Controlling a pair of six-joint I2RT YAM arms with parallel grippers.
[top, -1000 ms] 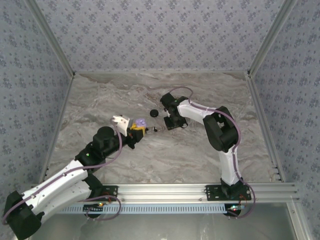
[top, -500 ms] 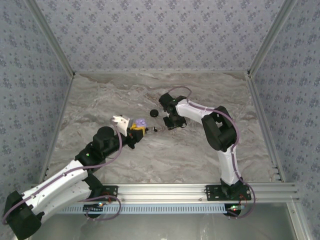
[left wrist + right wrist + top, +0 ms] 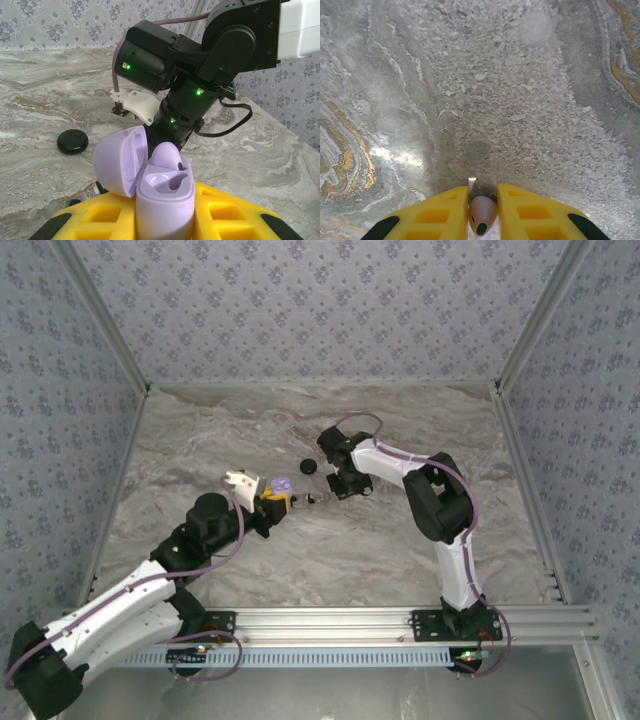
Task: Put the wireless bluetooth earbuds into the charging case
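1. Both tools are working mid-tabletop (image 3: pixel 200 430), well apart from every edge, with open marble surrounding them.
2. Left tool (image 3: pixel 272 502) is pinching the lilac charging case (image 3: pixel 162 200), its lid (image 3: pixel 120 160) open and one earbud (image 3: pixel 167 155) sitting inside.
3. Right tool (image 3: pixel 482 190) is pinching a second earbud (image 3: pixel 481 214) over bare tabletop.

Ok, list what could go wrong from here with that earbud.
The earbud sits at the very tips of the right gripper's fingers; small and rounded, it may twist or slip out. The left gripper holds the open charging case by its lower part, so an off-centre push could tilt it. The raised lid stands close beside the pocket and could be struck.
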